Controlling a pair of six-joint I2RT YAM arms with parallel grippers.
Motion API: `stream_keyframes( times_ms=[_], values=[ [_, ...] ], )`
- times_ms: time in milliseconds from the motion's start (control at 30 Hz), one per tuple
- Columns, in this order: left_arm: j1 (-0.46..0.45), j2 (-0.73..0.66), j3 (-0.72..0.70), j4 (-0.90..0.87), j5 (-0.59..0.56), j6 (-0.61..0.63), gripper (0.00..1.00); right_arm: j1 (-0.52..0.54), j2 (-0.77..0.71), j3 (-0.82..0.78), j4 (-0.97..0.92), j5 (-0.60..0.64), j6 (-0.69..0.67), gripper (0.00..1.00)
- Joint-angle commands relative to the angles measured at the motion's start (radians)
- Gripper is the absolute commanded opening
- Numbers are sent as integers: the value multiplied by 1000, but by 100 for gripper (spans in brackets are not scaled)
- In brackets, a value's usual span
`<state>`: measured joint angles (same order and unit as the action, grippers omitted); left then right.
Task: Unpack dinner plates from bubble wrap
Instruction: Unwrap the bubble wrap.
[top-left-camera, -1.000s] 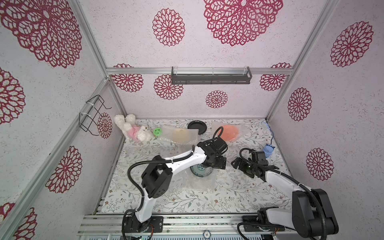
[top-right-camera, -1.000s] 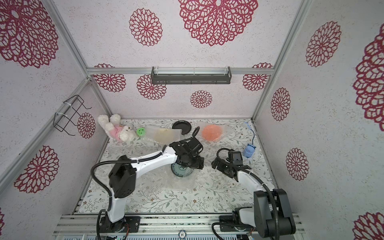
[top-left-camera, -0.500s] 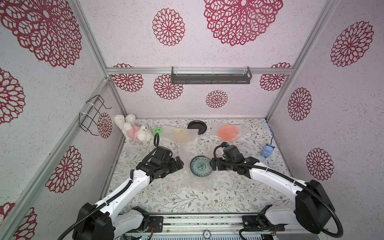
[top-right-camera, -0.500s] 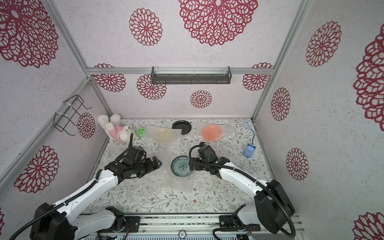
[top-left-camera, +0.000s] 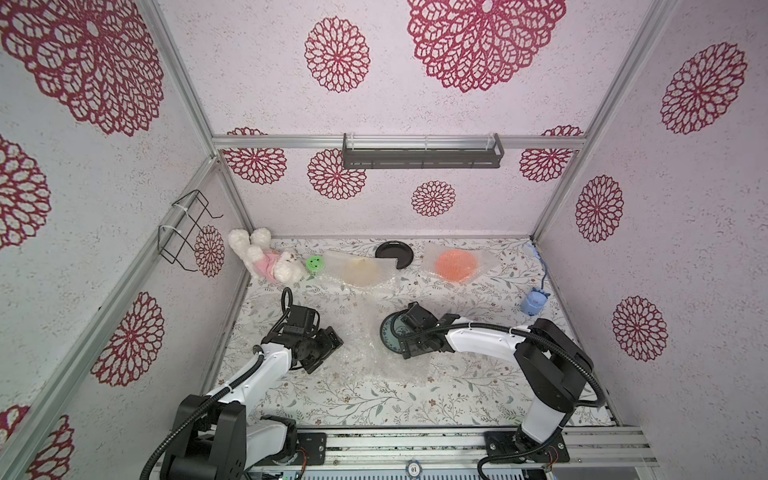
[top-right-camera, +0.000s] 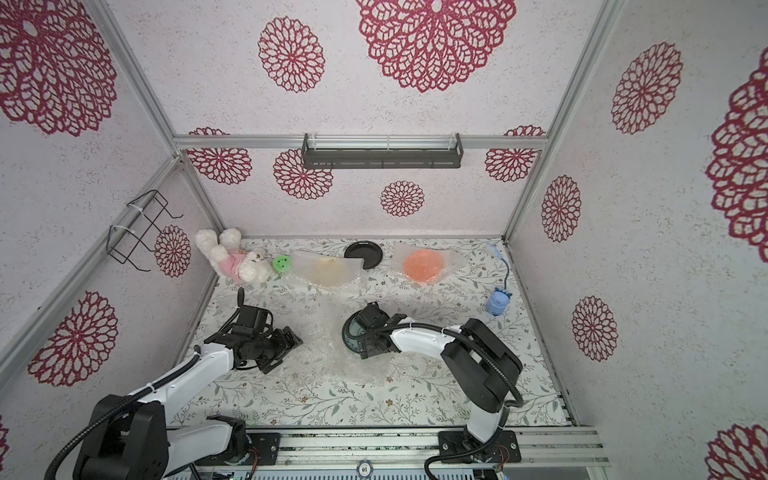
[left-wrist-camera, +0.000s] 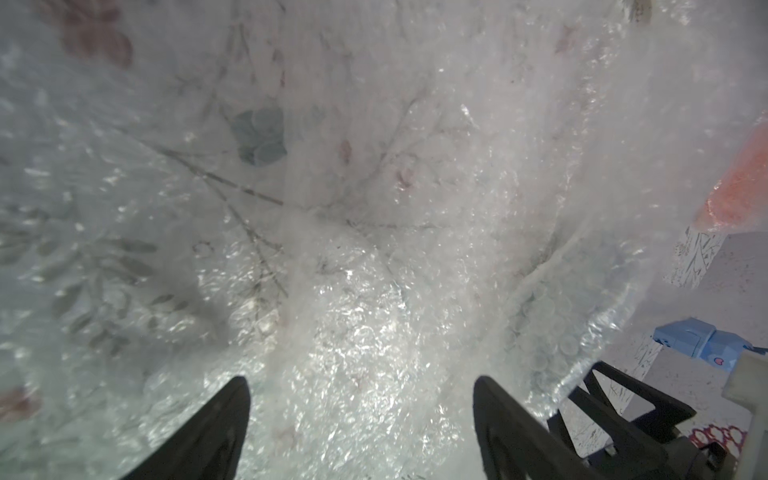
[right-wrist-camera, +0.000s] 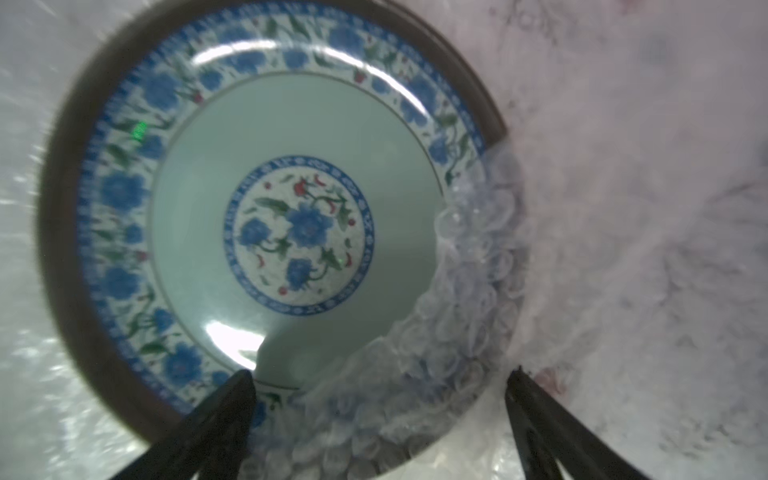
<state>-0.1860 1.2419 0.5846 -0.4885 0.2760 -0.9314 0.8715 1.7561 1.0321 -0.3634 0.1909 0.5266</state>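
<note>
Left of centre in a top view, our L gripper (top-left-camera: 327, 353) sits low at the edge of the crumpled bubble wrap (top-left-camera: 361, 368) on the floral table (top-left-camera: 332, 399). Its wrist cam shows the fingers (left-wrist-camera: 224, 419) spread wide w/ wrap bunched between and ahead of them, nothing pinched. Moving right, the blue-green plate (top-left-camera: 389, 332) lies face up at frame centre on that same sheet, mostly bare. In the R wrist view a fold of wrap covers its lower-right rim. Just right of it, our R gripper (top-left-camera: 407, 340) hangs over the plate's edge, jaws wide apart and empty, one finger above the rim, the other off the plate over wrap. Along the upper centre, L to R: cream plate (top-left-camera: 358, 271) under wrap, black plate (top-left-camera: 390, 252) bare, orange plate (top-left-camera: 456, 264) wrapped. We judge the step in hand is freeing the blue-green plate. Next we'd need the R jaws to close on the rim and lift it clear of that fold, while the L gripper pins or pulls the sheet so it doesn't ride up w/ the plate.
</note>
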Motion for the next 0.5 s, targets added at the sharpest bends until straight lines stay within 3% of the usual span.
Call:
stream_keyframes(
  times_ms=[0,200,467],
  values=[
    [8,24,13,54,11,20,82,8,2,25,-32,56,24,89],
    [11,79,30,68,-2,32,58,9,-26,17,-26,71,24,64],
    [11,146,61,46,-34,46,3,5,-70,3,-45,101,15,19]
  ],
)
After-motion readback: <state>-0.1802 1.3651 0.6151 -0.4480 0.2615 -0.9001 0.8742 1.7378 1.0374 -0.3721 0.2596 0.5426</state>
